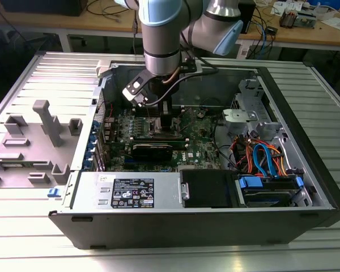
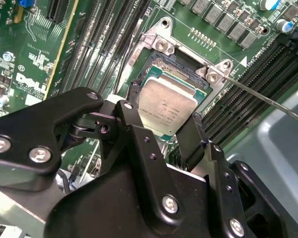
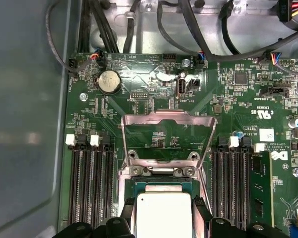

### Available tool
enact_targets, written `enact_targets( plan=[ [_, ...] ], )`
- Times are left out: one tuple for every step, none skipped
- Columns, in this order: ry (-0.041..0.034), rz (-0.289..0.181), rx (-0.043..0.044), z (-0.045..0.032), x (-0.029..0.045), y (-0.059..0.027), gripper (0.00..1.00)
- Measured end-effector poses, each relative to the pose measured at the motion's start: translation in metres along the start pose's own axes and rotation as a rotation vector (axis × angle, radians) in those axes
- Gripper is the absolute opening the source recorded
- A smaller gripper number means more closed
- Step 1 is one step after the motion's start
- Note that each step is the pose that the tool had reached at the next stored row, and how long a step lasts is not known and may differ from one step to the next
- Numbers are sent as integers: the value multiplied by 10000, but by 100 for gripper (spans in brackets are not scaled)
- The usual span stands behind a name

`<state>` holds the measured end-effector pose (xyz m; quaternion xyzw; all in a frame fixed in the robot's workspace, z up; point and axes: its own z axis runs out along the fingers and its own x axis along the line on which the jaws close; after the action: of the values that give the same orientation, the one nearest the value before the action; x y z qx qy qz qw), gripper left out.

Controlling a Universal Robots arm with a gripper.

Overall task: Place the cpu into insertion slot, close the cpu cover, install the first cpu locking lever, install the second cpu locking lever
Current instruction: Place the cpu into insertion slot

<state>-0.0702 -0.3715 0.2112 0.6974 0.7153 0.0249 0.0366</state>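
Gripper (image 2: 163,113), at 12 o'clock from the black shroud (image 1: 153,150) in the exterior view, clamps the cpu (image 2: 167,101) at the insertion slot (image 2: 159,39); a skewed release risks bent pins.

Exterior view: high, looked down into computer case (image 1: 158,226).
Both wrist views: close, shared the insertion slot (image 2: 174,69) (image 3: 159,182).

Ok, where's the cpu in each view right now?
Exterior view: hidden under the claw, mid-motherboard.
Second wrist view: cpu gripped in the claw, at the insertion slot.
First wrist view: cpu in the claw, beside the open cpu cover.
Shared landmark: black memory slots flanking the slot in both wrist views.
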Motion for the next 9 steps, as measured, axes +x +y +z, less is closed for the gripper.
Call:
enact_targets(
  plan=[
    [-1, 5, 1, 12, -4, -2, 54],
    [-2, 11, 1, 22, -11, -3, 54],
    [-2, 16, 1, 33, -16, -4, 54],
    [-2, 21, 1, 45, -22, -5, 54],
    [-1, 27, 0, 56, -24, -6, 54],
    [-3, 33, 1, 76, -32, -8, 54],
    [-4, 39, 2, 88, -38, -10, 54],
    [-3, 42, 1, 93, -39, -11, 54],
    [-3, 42, 2, 93, -39, -11, 54]
  ],
)
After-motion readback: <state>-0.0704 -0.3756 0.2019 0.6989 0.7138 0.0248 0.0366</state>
